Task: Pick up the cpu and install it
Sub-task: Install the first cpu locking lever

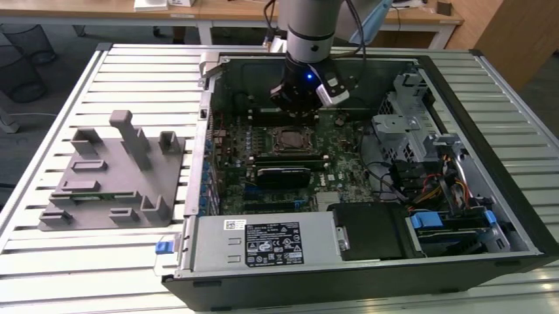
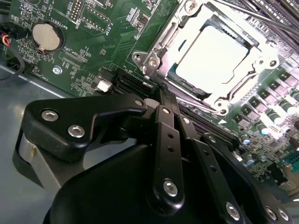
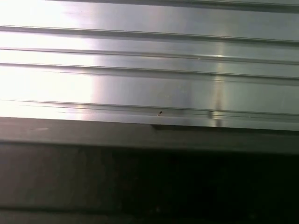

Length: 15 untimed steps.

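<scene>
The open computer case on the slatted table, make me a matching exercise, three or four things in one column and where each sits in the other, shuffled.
Things:
1. cpu
2. grey fixture
3. silver box with label
4. gripper

Places:
A. on the slatted table, outside the case
B. in the motherboard socket
C. above the motherboard
D. at the case's near edge

Pairs: 1-B, 2-A, 3-D, 4-C

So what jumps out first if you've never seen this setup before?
Probably the open computer case lying on the slatted table, with the arm reaching down into it and its gripper over the green motherboard. In the second wrist view the cpu glints pale silver, already sitting in its metal socket. At the exterior view's left, a grey fixture stands on the table beside the case.
</scene>
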Each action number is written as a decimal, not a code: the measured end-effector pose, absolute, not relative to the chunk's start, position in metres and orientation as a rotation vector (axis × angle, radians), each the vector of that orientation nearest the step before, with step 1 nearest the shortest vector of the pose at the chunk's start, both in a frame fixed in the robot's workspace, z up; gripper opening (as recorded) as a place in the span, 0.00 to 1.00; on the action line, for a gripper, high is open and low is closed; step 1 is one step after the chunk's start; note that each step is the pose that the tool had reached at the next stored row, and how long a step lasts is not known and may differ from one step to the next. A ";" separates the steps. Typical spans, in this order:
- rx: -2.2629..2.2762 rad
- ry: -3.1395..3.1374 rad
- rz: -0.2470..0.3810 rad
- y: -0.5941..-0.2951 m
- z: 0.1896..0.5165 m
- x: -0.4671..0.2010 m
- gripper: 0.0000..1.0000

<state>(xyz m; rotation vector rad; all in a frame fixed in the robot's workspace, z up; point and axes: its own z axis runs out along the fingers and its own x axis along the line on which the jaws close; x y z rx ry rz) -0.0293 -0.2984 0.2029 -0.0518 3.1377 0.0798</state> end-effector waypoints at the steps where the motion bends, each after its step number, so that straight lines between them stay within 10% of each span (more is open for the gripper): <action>1: -0.052 3.138 0.080 -0.298 0.202 -0.029 0.11; 15: -0.052 3.138 0.078 -0.298 0.200 -0.029 0.11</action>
